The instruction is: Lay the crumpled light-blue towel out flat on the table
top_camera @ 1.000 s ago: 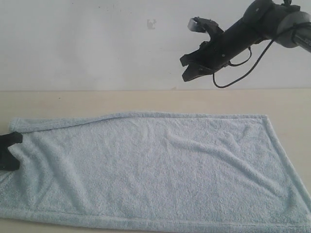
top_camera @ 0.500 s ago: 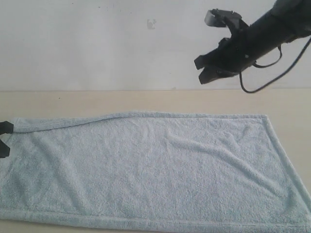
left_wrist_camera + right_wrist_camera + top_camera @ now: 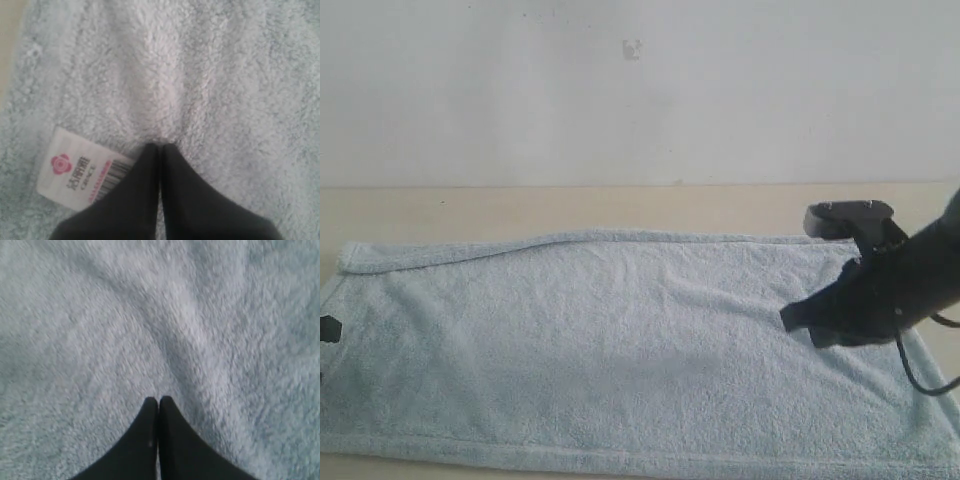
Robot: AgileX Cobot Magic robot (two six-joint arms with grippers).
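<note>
The light-blue towel [image 3: 600,340] lies spread out on the beige table [image 3: 620,208], with its far-left hem slightly rolled. My right gripper [image 3: 794,320] hangs low over the towel's right part. In the right wrist view the right gripper [image 3: 158,399] is shut, with nothing between its fingers and soft folds of towel [image 3: 190,315] beyond the tips. Only a black bit of my left gripper [image 3: 328,328] shows at the exterior view's left edge. In the left wrist view the left gripper [image 3: 160,146] is shut on a pinch of the towel [image 3: 210,75], beside the white label [image 3: 75,175].
A plain white wall [image 3: 520,90] rises behind the table. A strip of bare tabletop runs between the towel's far hem and the wall. A black cable [image 3: 920,378] loops under the right arm. A sliver of table [image 3: 9,45] shows beside the towel's edge.
The right arm has dropped from high in front of the wall to low over the towel's right part. The left gripper has slid left, almost out of the exterior view.
</note>
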